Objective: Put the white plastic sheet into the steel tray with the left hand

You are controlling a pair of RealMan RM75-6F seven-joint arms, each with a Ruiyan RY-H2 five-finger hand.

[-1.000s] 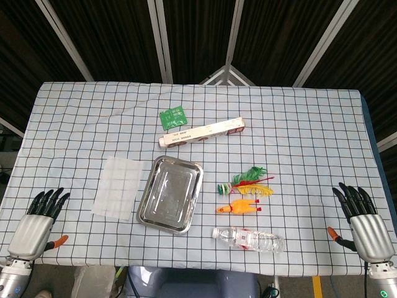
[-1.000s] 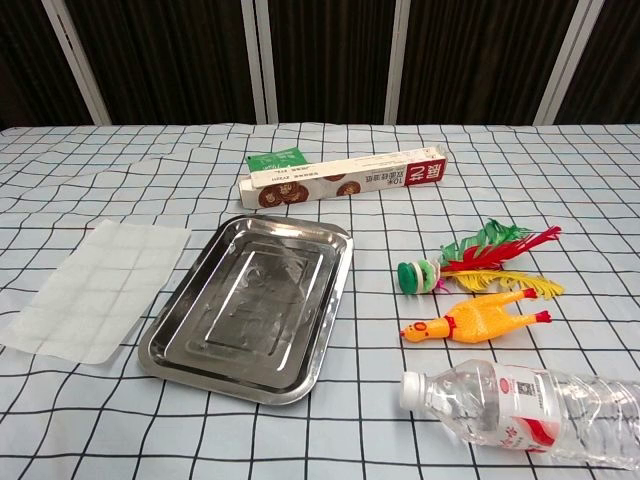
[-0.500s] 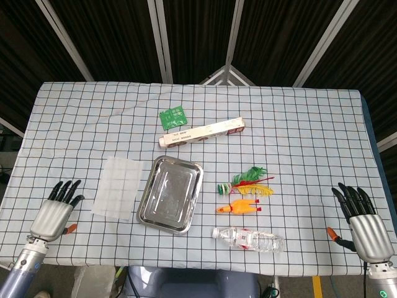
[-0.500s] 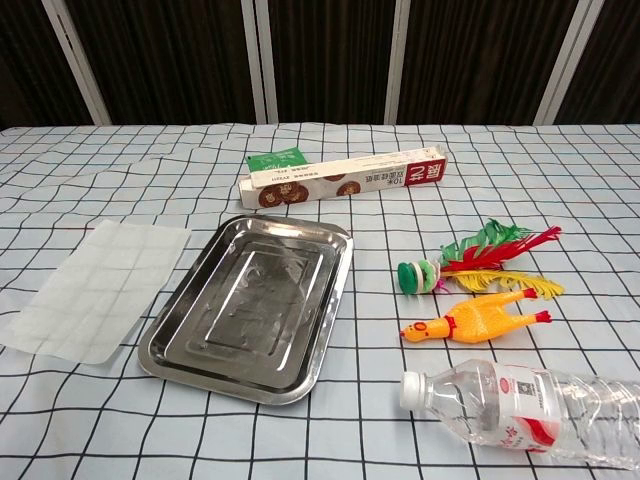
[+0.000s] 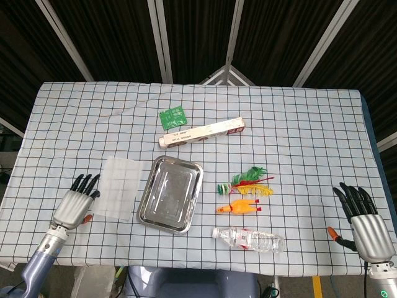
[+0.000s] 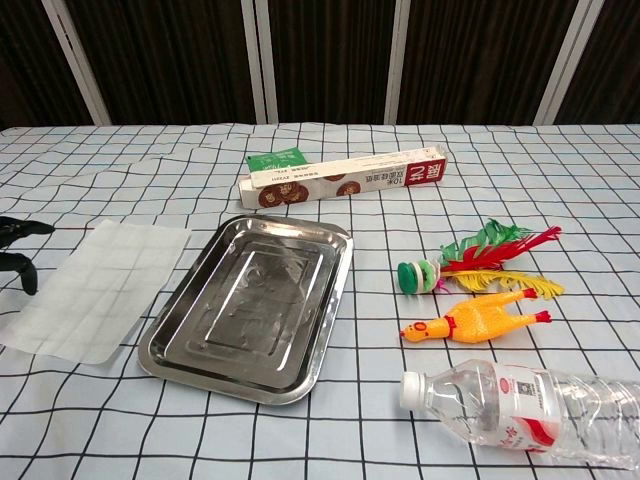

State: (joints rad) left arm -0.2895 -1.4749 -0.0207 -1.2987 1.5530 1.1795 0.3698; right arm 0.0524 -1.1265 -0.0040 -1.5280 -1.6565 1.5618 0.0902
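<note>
Sheet not yet grasped; the task is barely begun.
The left hand (image 5: 77,205), fingers spread and grasping nothing, sits lower left just beside the white plastic sheet (image 5: 118,187); the steel tray (image 5: 170,193) holds nothing.

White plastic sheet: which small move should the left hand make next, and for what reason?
Probably slide a little right and lower onto the near left edge of the white plastic sheet. The left hand is open beside it, holding nothing, while the sheet lies flat on the cloth left of the steel tray.
</note>
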